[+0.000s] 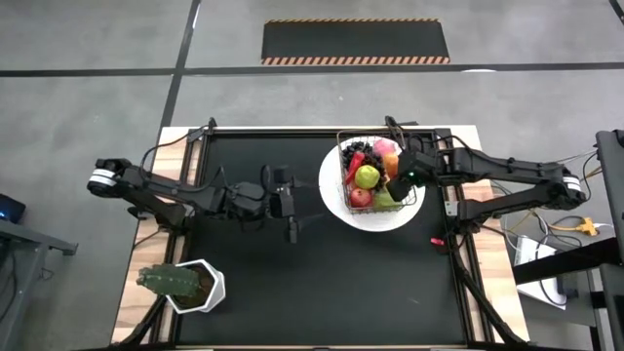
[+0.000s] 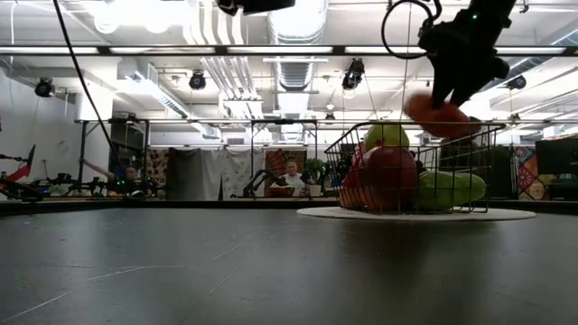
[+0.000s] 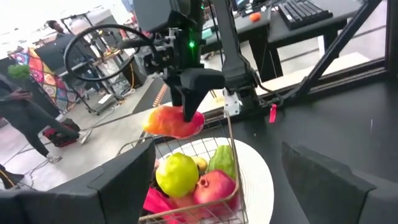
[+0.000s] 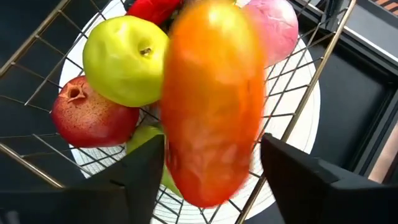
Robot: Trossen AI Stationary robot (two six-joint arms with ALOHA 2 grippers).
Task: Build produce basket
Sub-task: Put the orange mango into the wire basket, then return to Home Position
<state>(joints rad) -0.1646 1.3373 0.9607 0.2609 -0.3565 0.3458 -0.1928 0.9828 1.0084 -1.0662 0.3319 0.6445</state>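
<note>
The wire basket (image 1: 343, 161) stands on a round white plate (image 1: 336, 203) at the table's far right. It holds a green apple (image 4: 124, 59), a red fruit (image 4: 84, 118), a pink peach (image 4: 277, 28), red peppers (image 1: 355, 156) and green produce (image 3: 221, 162). My right gripper (image 1: 398, 180) hovers over the basket's right side, shut on an orange-yellow mango (image 3: 171, 121). My left gripper (image 1: 288, 205) is open above the table's middle, left of the plate, touching nothing. My right gripper pinches the mango between its two fingers (image 4: 146, 165), which lie across its long body near one end (image 3: 193, 117). The fingers come from above, pointing down. The mango is lifted clear, just above the basket's rim (image 2: 411, 126), with its free end jutting sideways over the fruit.
A green cactus in a white pot (image 1: 190, 285) stands near the table's near left corner. A small red object (image 1: 436, 241) lies right of the plate. The black mat (image 1: 322, 292) between the pot and the plate is bare. People sit in the room beyond the table.
</note>
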